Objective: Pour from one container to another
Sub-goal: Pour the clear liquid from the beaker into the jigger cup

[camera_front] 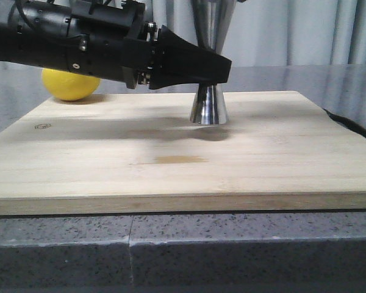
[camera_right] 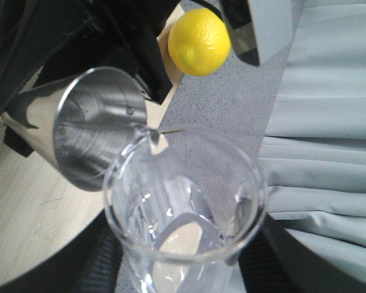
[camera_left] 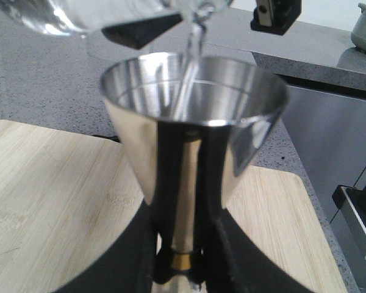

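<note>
The steel jigger (camera_front: 208, 105) is held upright a little above the wooden board (camera_front: 171, 165), its gold waist band (camera_left: 182, 261) between the fingers of my left gripper (camera_left: 182, 268), which is shut on it. In the left wrist view the jigger's upper cup (camera_left: 195, 110) gapes open while a thin stream of clear liquid (camera_left: 192, 61) falls into it from the tilted glass beaker (camera_left: 79, 15) above. In the right wrist view the beaker (camera_right: 183, 201) is held in my right gripper (camera_right: 183, 268), its spout (camera_right: 143, 133) over the jigger's rim (camera_right: 97, 128). The beaker is out of the front view.
A yellow lemon (camera_front: 70, 84) lies behind the board's far left corner, also visible as the lemon (camera_right: 199, 41) in the right wrist view. The board rests on a speckled grey counter (camera_front: 183, 250). Grey curtains (camera_right: 329, 122) hang behind.
</note>
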You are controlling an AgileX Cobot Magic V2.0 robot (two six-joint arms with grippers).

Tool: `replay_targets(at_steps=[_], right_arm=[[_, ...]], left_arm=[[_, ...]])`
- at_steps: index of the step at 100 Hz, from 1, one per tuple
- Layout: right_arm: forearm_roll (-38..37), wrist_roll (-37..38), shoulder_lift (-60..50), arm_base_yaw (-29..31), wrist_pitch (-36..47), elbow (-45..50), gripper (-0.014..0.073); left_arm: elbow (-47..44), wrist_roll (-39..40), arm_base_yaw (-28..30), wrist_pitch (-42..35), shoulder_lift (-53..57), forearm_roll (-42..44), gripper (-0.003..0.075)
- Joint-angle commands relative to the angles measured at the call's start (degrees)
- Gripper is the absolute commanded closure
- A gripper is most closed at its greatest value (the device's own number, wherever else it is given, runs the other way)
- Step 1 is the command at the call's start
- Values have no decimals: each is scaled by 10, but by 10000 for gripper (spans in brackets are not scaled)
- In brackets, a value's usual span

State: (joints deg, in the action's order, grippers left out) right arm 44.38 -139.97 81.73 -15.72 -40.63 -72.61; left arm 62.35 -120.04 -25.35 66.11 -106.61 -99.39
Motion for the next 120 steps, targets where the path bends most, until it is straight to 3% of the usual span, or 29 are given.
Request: replay_targets(at_steps=[1, 120], right_arm=[[18, -8, -24, 0, 24, -20, 389], [-19, -23, -24, -16, 50, -20, 389]], left_arm=[[16, 4, -6, 74, 32, -36, 739], [16, 4, -6, 74, 32, -36, 739]])
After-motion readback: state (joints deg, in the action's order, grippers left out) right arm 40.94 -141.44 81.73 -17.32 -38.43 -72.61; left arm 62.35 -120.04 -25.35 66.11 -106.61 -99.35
